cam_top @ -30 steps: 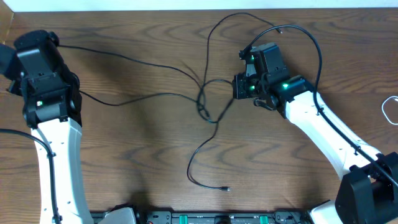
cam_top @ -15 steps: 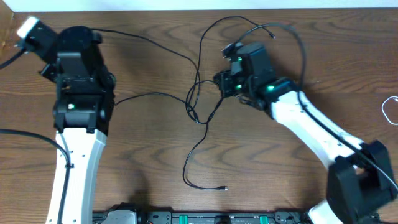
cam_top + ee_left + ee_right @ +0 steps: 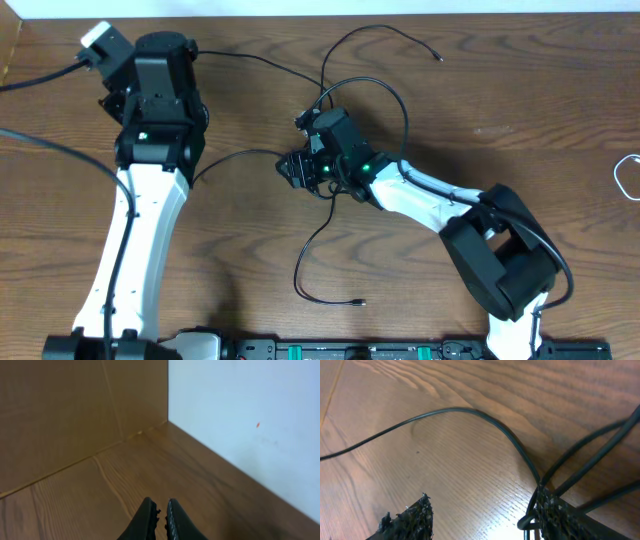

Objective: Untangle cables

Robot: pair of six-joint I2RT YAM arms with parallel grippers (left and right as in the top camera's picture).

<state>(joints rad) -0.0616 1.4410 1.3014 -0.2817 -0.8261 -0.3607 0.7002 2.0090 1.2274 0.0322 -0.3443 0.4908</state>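
Black cables (image 3: 322,95) lie looped over one another in the middle of the wooden table (image 3: 500,110). Their crossing strands are bunched just under and beside the right gripper (image 3: 296,168). One free tail runs toward the near edge and ends in a small plug (image 3: 362,302); another plug end (image 3: 438,57) lies near the far edge. A white cable (image 3: 628,175) sits well apart at the right edge.

The right gripper's jaws stand apart, with bare wood between them in the wrist view. One strand (image 3: 460,409) curves across the table ahead, and several more cross below the finger (image 3: 555,515) on the right of that view, not touching it. The left gripper (image 3: 161,516) is up at the far left corner with its jaws together. Its wrist view shows no cord between them, and from overhead I cannot tell whether it pinches the cord running toward it.

The nearest risk, as I judge it, is a snag: strands lying below that rough finger pad could hook there if it comes lower, so moving the arm away would drag the bundle and pull the crossings tighter. Closing the jaws down there could also catch two or three strands rather than one — then any pull would lift the whole tangle instead of freeing a single cord. If the left gripper does hold an end, pulling from both sides would cinch the knot rather than loosen it.
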